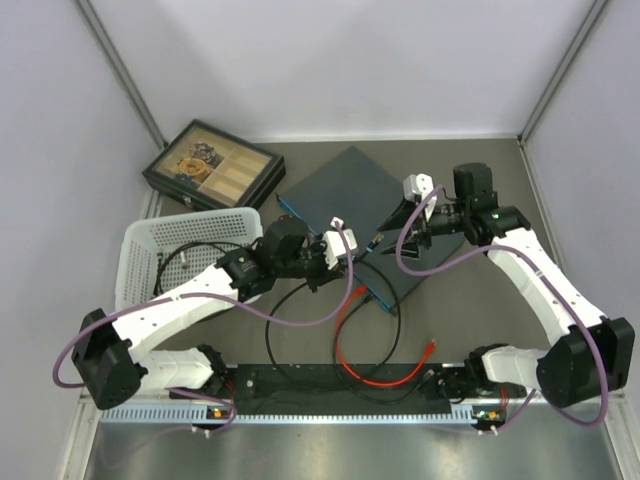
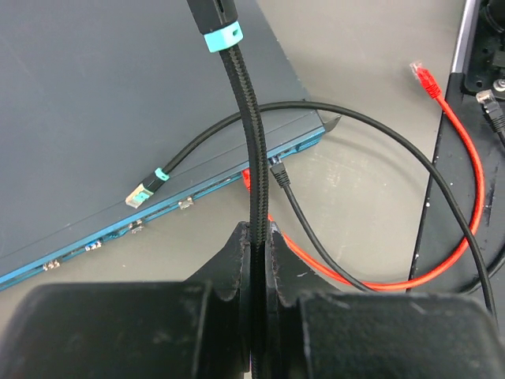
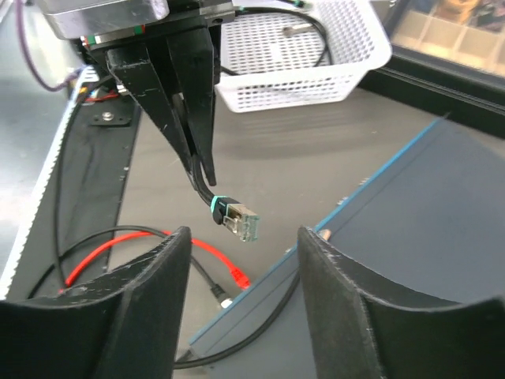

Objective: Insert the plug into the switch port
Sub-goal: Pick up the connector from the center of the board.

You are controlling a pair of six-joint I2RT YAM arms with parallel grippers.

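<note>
The switch [image 1: 345, 195] is a flat dark blue-grey box with a teal edge of small sockets [image 2: 118, 230]; it also shows in the right wrist view [image 3: 450, 205]. My left gripper [image 2: 259, 234] is shut on a black braided cable. The cable ends in a teal band [image 2: 221, 37] and a clear plug [image 3: 241, 222]. The plug hangs in the air near the socket edge. My right gripper [image 3: 243, 234] is open and empty, with the plug between its fingers in view. A second teal-banded plug [image 2: 143, 192] lies on top of the switch.
A red cable [image 2: 467, 181] and a thin black cable [image 2: 394, 146] loop on the table beside the switch's corner. A white basket [image 1: 150, 262] stands at the left and a black compartment tray box [image 1: 212, 165] at the back left. A black strip [image 1: 330, 385] runs along the near edge.
</note>
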